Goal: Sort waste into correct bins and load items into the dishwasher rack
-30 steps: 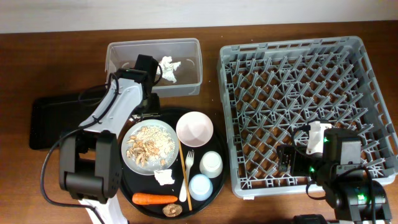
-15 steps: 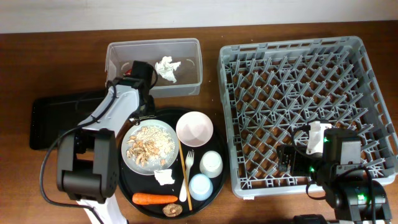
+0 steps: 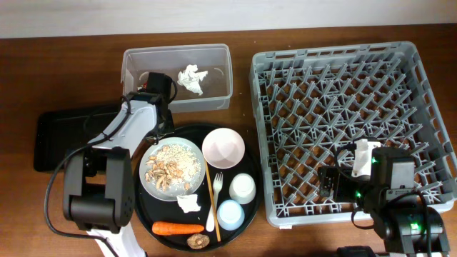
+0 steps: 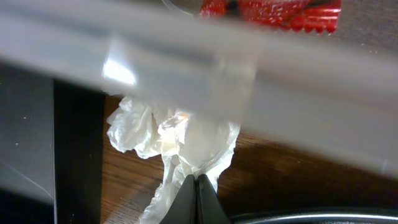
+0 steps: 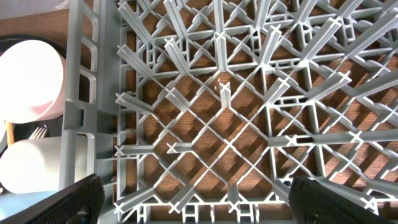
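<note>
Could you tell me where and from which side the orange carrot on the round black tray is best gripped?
Probably at its thicker half, coming down from above and closing across its width. The orange carrot lies flat on the large round black tray, and its thin end is crowded by the small brown lump and the white plastic fork.

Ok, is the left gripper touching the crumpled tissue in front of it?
Touching. In the left wrist view the left gripper is pinched shut on the lower edge of the crumpled tissue, no gap visible.
</note>
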